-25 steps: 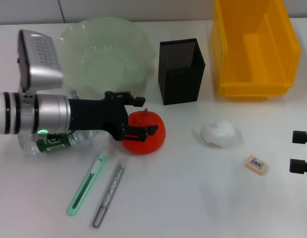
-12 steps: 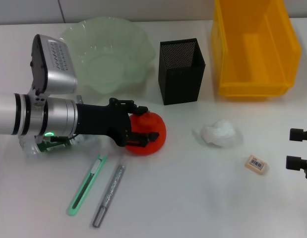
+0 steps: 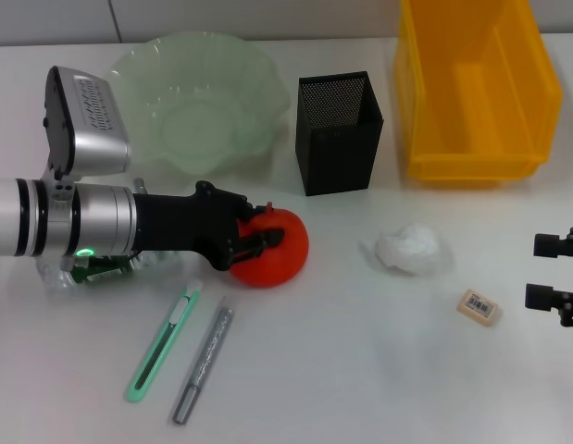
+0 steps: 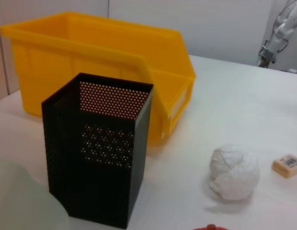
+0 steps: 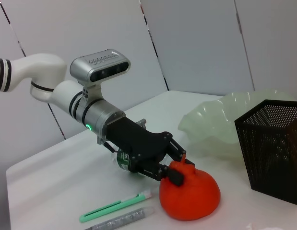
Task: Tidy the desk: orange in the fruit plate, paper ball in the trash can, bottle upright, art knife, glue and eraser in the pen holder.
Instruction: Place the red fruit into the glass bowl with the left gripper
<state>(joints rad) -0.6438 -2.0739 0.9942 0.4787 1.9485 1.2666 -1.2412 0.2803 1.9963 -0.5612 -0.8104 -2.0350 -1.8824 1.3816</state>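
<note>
The orange (image 3: 284, 252) sits on the desk in front of the pale green fruit plate (image 3: 198, 102). My left gripper (image 3: 266, 226) reaches in from the left, its fingers closed on the orange's top near side; the right wrist view shows the gripper (image 5: 177, 165) on the orange (image 5: 191, 194). The bottle (image 3: 90, 269) lies on its side under my left arm. The green art knife (image 3: 164, 344) and grey glue stick (image 3: 203, 365) lie at front left. The paper ball (image 3: 411, 248) and eraser (image 3: 479, 307) lie right of centre. My right gripper (image 3: 556, 270) is open, just right of the eraser.
The black mesh pen holder (image 3: 340, 132) stands behind the orange. The yellow bin (image 3: 476, 88) stands at back right. The left wrist view shows the pen holder (image 4: 102, 148), bin (image 4: 90, 57), paper ball (image 4: 233, 171) and eraser (image 4: 287, 164).
My left gripper's fingers have drawn together from a wide spread around the orange onto it. The right gripper has edged slightly left towards the eraser.
</note>
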